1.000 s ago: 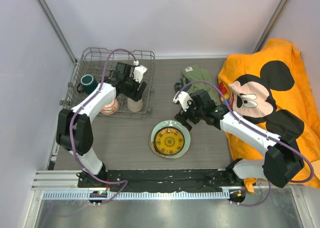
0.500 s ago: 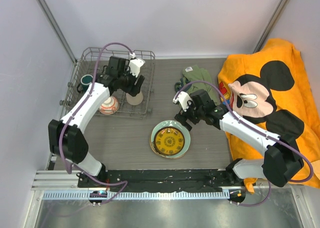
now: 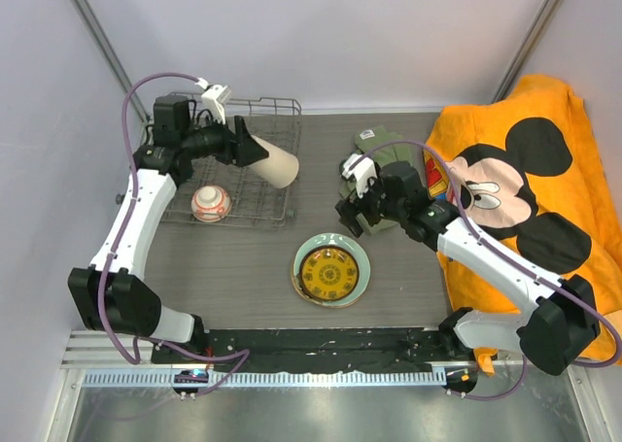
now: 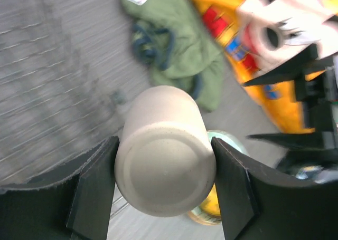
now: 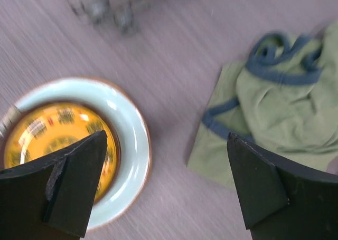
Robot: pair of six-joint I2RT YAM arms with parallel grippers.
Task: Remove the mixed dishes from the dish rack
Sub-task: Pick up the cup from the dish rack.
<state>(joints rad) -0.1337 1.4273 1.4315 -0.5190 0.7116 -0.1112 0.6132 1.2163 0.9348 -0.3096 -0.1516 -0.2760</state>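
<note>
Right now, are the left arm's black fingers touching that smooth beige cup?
Touching. The left wrist view shows the left fingers pressed flat against both sides of the smooth beige cup, with no gap on either side.

We see a grey wood-grain table (image 3: 243, 267) boxed in by plain white walls (image 3: 321, 34), with slanting metal posts (image 3: 107, 58) at its far corners. An orange Mickey Mouse blanket (image 3: 564, 92) drapes its right edge; a black rail (image 3: 321, 343) lines the near edge.
</note>
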